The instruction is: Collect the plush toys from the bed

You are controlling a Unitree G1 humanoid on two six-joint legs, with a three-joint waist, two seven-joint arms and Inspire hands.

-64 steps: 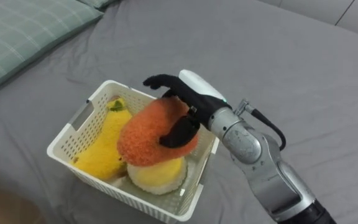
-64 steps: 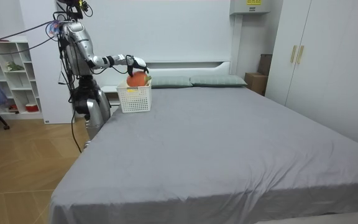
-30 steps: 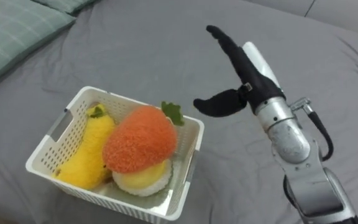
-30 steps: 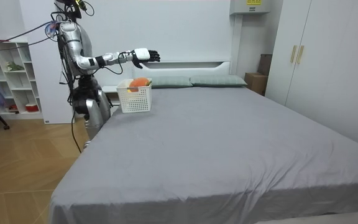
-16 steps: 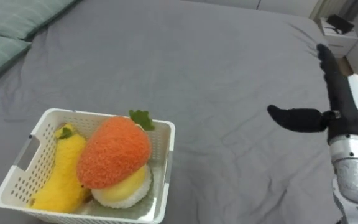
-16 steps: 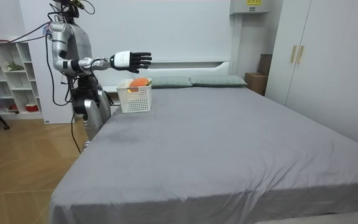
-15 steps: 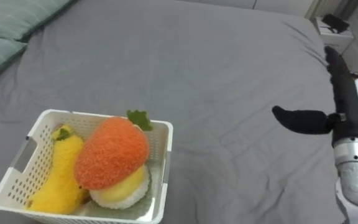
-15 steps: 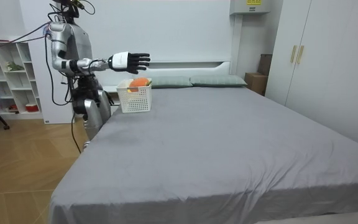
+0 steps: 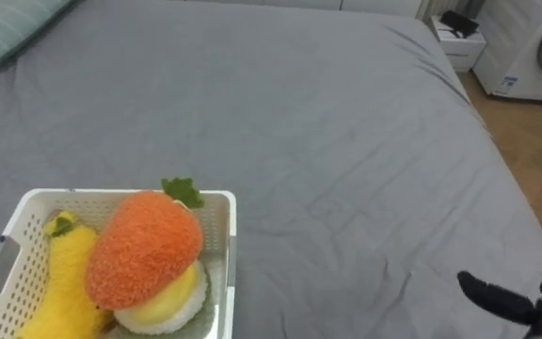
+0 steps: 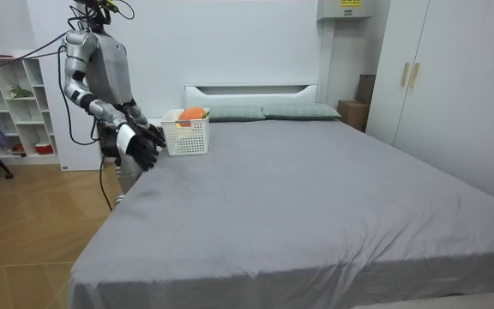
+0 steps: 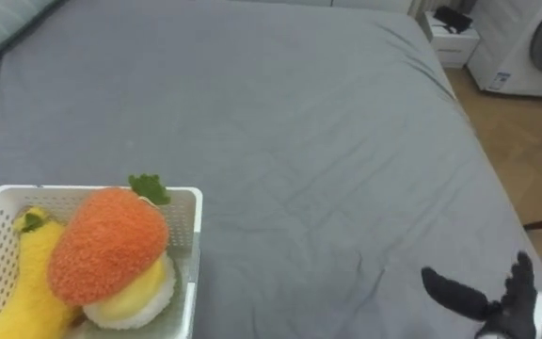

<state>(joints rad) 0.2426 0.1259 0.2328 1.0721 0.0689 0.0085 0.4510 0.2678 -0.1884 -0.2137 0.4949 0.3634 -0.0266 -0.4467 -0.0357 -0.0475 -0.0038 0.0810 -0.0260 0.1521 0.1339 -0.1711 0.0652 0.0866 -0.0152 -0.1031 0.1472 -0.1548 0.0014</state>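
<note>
A white perforated plastic basket (image 9: 222, 254), a fuzzy orange plush toy (image 9: 144, 250) with a green leaf, a yellow plush banana (image 9: 56, 287), all on a plain grey bedsheet (image 9: 299, 113).

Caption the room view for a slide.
Robot stands beside the grey bed; a white basket there holds plush toys.

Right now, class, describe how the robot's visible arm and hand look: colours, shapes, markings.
The right hand has slim black fingers and a white shell on its back. The right arm is silver metal, built of rounded jointed segments. I can make out no markings.
</note>
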